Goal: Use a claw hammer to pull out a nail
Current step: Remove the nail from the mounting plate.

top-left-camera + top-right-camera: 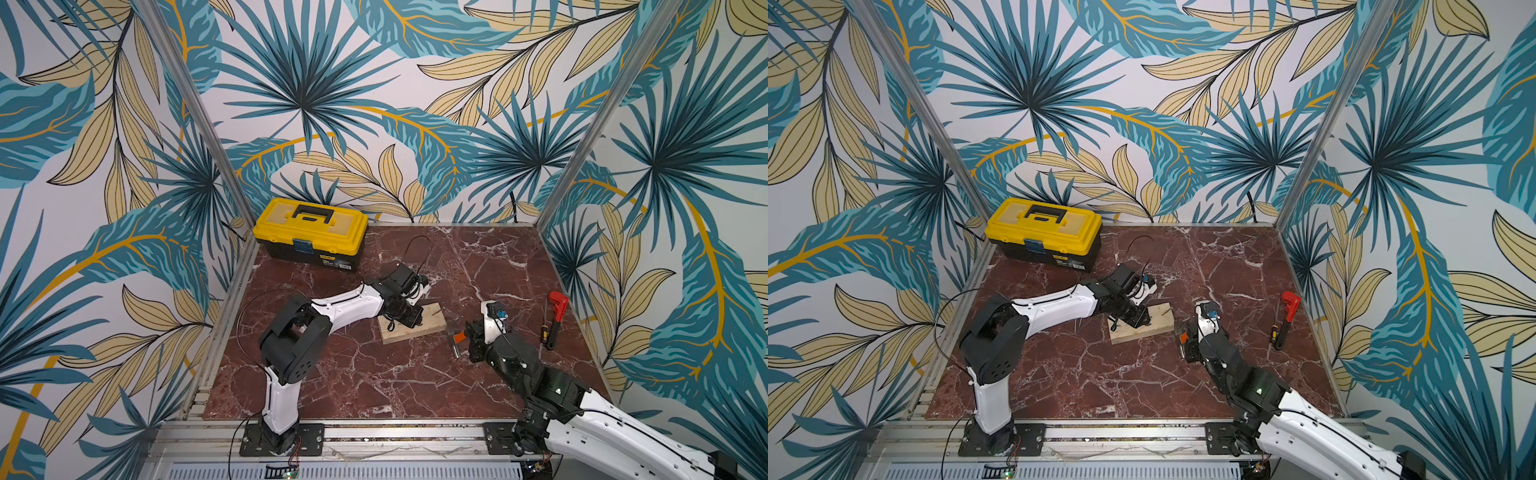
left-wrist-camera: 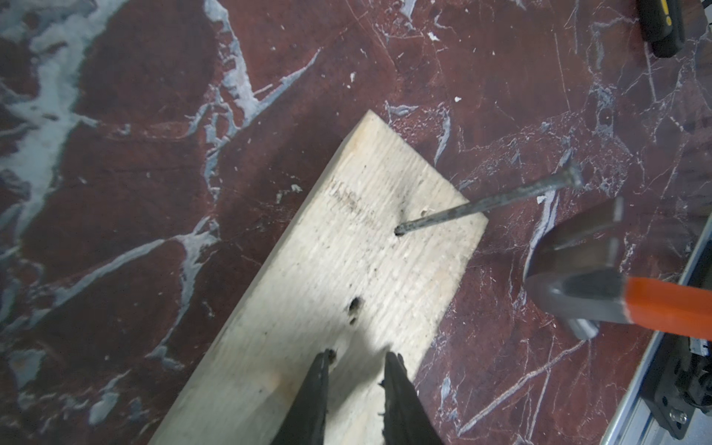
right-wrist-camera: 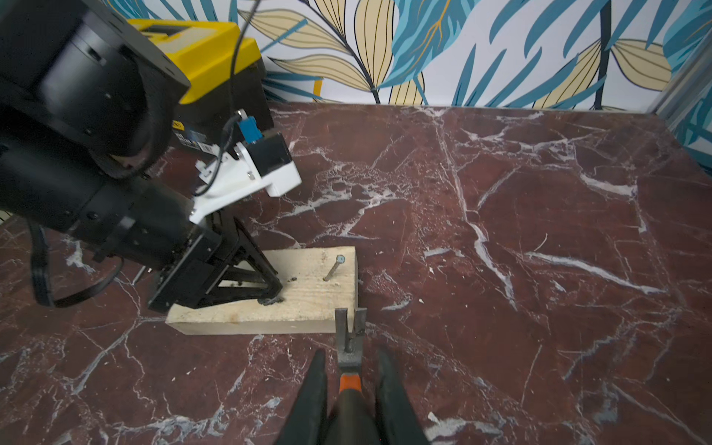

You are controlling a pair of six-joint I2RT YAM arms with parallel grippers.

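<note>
1. Check the grips. The right gripper (image 3: pixel 350 352) is clamped on the dark handle grip of the claw hammer (image 3: pixel 348 337), just behind the orange shaft. The left gripper (image 2: pixel 358 353) has its jaws narrowly parted with nothing between them. Its fingertips (image 3: pixel 271 296) bear down on the wood block (image 3: pixel 304 308), left of the nail (image 3: pixel 333 268).

2. Note the governing relation. The nail stands tilted in the right end of the block, its head leaning rightward. The hammer is off the block, just beside its near right corner, with the forked claw pointing at the block. From the claw tips, the nail lies farther away and slightly left. Slot and shank are not yet engaged.

3. The right arm is nearer and carries the tool. You will likely need to advance the claw far and left until the slot straddles the shank under the head.
</note>
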